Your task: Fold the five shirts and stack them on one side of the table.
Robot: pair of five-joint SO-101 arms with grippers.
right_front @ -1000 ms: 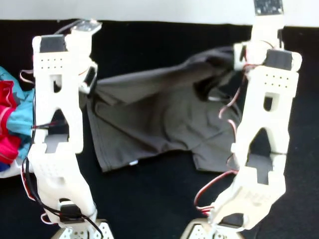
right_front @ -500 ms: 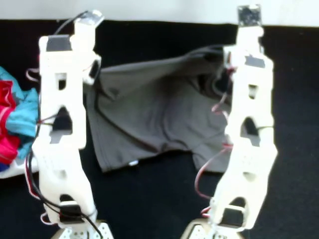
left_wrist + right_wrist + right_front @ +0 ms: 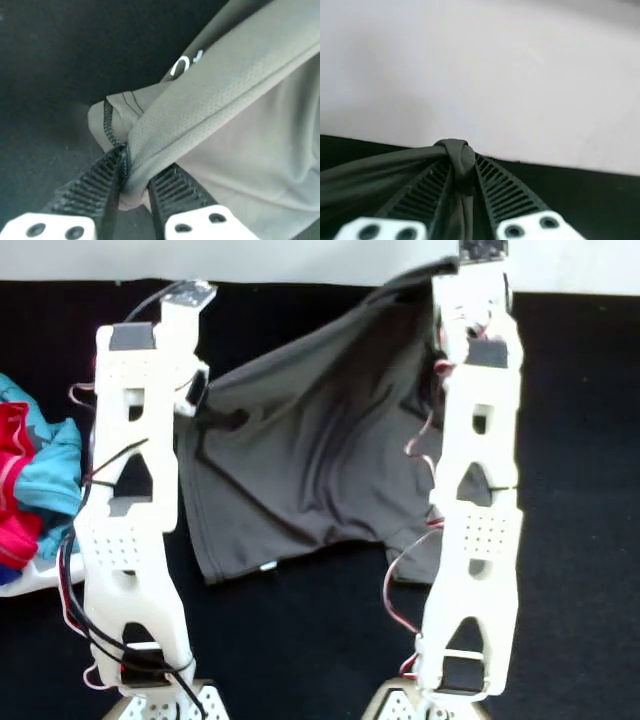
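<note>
The gray shirt's (image 3: 300, 470) near edge lies on the black tabletop (image 3: 300, 640) between the two arms. A heap of red and teal shirts (image 3: 35, 490) sits at the left edge, beside the left arm. Farther out, the left hand (image 3: 134, 165) is clamped on a bunched fold of the gray shirt. Farthest, at the tabletop's back edge, the right hand (image 3: 462, 165) pinches another bunch, holding that corner raised.

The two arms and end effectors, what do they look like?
Left arm and right arm are white plastic shells with cut-outs and black motors; red and black cables loop alongside. The left end effector and right end effector have black ribbed fingers on white mounts.
</note>
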